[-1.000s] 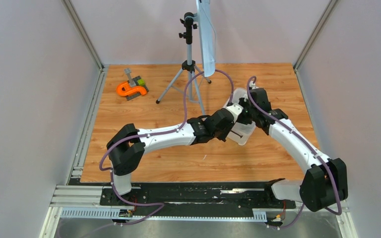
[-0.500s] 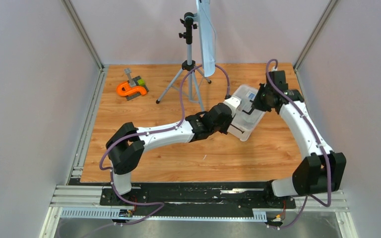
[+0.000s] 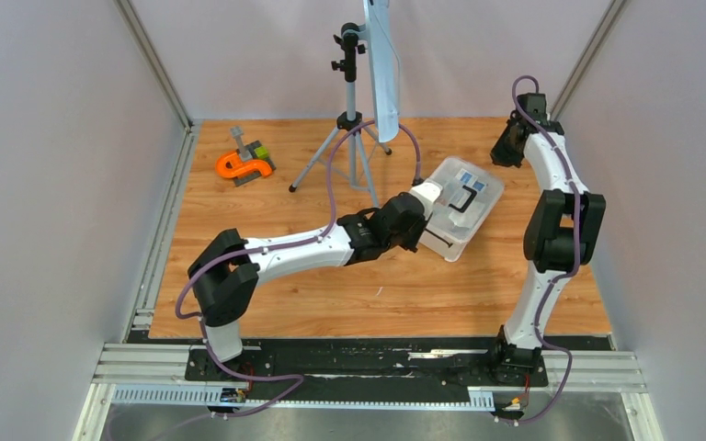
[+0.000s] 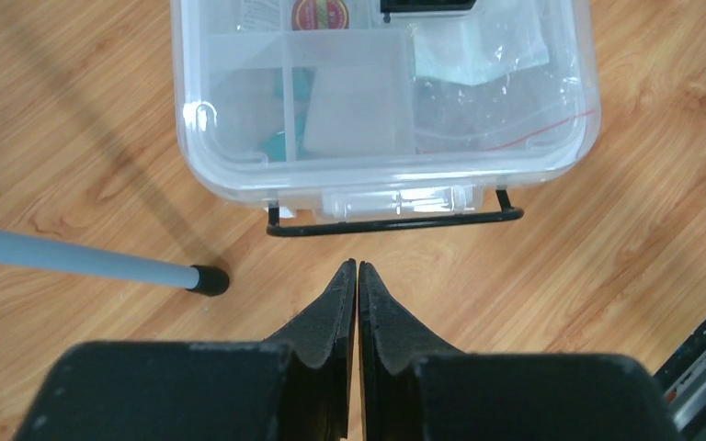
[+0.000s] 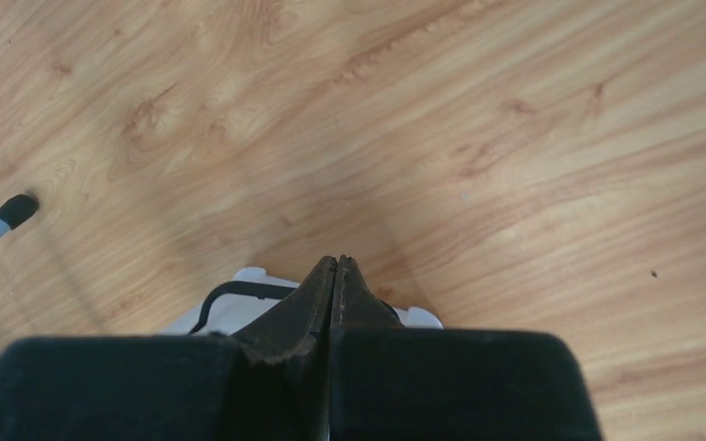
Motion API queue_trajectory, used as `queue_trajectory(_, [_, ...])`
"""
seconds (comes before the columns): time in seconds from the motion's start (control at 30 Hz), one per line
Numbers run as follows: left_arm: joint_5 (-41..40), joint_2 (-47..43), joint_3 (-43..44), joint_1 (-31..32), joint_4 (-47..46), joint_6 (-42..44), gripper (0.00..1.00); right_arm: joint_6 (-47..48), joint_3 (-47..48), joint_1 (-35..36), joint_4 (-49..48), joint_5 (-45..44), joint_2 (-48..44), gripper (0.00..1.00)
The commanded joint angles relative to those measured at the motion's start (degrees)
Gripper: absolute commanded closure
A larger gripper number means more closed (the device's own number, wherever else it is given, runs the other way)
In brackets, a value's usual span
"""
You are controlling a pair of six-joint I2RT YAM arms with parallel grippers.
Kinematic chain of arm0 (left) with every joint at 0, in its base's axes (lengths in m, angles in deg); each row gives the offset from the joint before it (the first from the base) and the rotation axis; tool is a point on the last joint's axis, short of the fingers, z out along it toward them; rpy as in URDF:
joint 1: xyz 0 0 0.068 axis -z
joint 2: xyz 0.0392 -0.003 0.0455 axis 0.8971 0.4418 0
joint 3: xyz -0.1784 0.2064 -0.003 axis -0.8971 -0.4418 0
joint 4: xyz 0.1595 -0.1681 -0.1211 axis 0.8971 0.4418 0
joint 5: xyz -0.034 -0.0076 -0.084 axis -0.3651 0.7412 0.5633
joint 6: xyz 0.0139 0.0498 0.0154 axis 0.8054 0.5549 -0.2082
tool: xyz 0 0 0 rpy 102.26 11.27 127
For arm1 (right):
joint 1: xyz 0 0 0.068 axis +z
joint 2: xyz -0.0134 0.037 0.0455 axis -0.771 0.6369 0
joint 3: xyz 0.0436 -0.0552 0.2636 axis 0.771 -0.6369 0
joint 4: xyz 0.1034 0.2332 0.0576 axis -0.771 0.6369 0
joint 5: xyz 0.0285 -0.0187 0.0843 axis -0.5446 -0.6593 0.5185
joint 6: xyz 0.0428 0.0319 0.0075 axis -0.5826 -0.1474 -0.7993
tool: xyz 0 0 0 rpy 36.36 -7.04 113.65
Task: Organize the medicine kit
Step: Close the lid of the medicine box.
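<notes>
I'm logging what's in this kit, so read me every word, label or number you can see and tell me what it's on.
No text is legible.
Round red-and-yellow sticker inside the medicine kit: blurred, unreadable.
White printed slip beside it: too small to read.
Blue-labelled packets in the kit, top view: too small to read.

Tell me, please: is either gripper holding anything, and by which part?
Nothing is held: the left gripper is shut just short of the black wire clip on the medicine kit, the right gripper shut over the table.
</notes>
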Motion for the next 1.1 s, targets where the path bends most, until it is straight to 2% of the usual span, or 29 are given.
queue_trajectory(0.0, [1.2, -3.0, -1.8, -0.3, 1.1, -1.5, 0.9, 1.6, 5.7, 0.6, -0.5, 3.6, 3.7, 1.0])
queue_trajectory(0.23, [1.6, 1.5, 0.3, -0.4, 1.3, -0.7, 0.91, 3.7, 5.6, 1.7, -0.8, 7.2, 4.7, 1.0])
queue_trajectory(0.6, [3.4, 9.1, 11.8, -2.4, 2.8, 2.0, 0.91, 8.2, -0.3, 2.8, -2.8, 12.7, 1.6, 1.0])
queue_trajectory(1.07, [7.1, 12.9, 20.9, -3.1, 6.2, 5.2, 0.91, 14.3, -9.3, 10.0, -4.2, 12.9, -1.8, 1.0])
